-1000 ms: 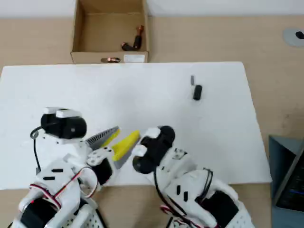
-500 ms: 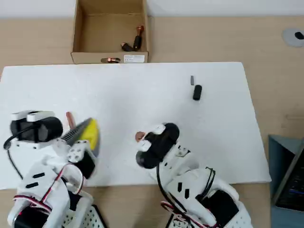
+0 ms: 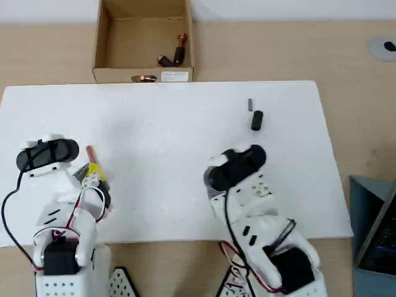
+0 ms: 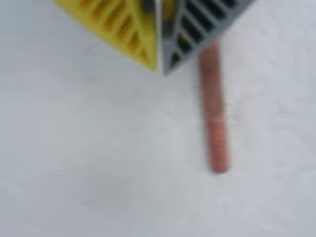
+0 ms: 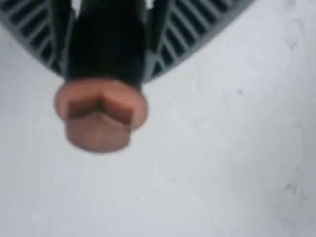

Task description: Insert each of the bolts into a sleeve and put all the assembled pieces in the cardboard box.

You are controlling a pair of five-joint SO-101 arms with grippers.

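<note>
on the white mat (image 3: 185, 142), toward the left arm's side, a bare copper bolt (image 3: 90, 153) lies flat just ahead of the left gripper (image 4: 159, 63); its yellow and grey fingers meet at the tips, nothing seen between them; the bolt's shaft runs out from under the grey finger (image 4: 207, 29), beside the tips and not between them. right gripper (image 5: 106, 74): grey fingers closed on either side of a black sleeve (image 5: 106, 44); a copper hex head (image 5: 101, 116) projects from the sleeve's end, over the mat; in the high view the right arm (image 3: 238, 170) stands mid-mat. farther up the mat: a loose sleeve (image 3: 257, 119) with a small grey piece (image 3: 250, 104) just beside it, well apart from the left arm but just beyond the right arm. cardboard box (image 3: 97, 43) on the wooden table (image 3: 359, 93) beyond the mat; assembled pieces (image 3: 175, 54) lie by its right wall; one copper piece (image 3: 146, 78) rests at its front wall.
</note>
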